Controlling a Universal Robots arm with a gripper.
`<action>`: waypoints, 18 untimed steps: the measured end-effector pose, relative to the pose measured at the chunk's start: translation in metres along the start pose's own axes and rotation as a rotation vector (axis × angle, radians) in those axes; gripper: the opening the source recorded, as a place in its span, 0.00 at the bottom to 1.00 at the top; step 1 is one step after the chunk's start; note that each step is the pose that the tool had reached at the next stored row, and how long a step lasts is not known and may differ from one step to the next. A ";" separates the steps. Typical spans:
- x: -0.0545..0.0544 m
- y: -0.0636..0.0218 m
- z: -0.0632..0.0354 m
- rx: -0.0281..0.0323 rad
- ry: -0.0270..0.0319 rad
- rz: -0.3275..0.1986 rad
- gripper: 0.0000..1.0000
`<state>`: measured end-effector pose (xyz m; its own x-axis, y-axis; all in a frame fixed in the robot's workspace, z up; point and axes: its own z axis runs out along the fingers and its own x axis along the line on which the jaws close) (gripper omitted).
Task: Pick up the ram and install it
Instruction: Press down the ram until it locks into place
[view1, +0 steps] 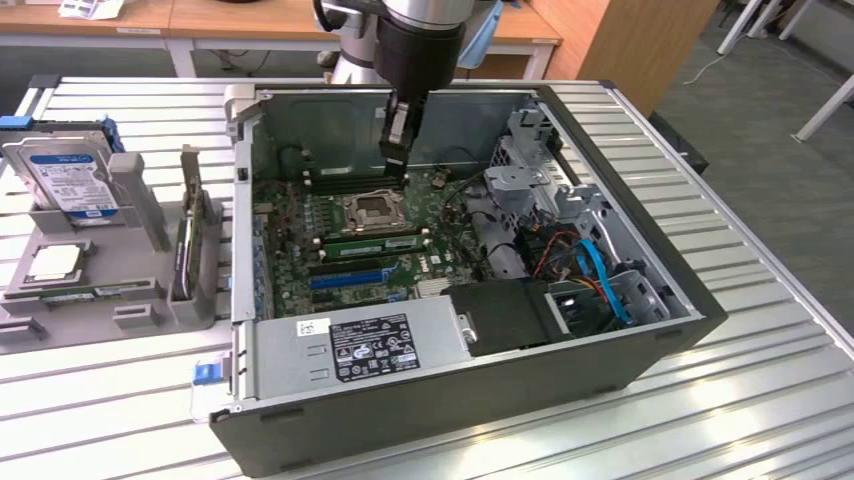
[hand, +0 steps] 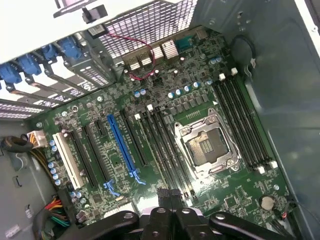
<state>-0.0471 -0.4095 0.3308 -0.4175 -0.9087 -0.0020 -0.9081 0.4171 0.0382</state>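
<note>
Claw (view1: 396, 160) closed, flat green ram (view1: 375, 241) seated

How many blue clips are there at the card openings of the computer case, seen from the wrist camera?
4. The blue clips stand in one row along the case's rear wall, one per card opening. More may be hidden past the picture's edge.
</note>
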 end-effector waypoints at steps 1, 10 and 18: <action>0.000 0.0000 0.0000 0.0000 0.0000 0.000 0.10; 0.000 0.0000 0.0000 0.0001 -0.0012 0.031 0.10; 0.000 0.0000 0.0001 0.0003 -0.0053 0.138 0.10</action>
<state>-0.0471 -0.4095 0.3307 -0.5389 -0.8424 -0.0020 -0.8418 0.5385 0.0382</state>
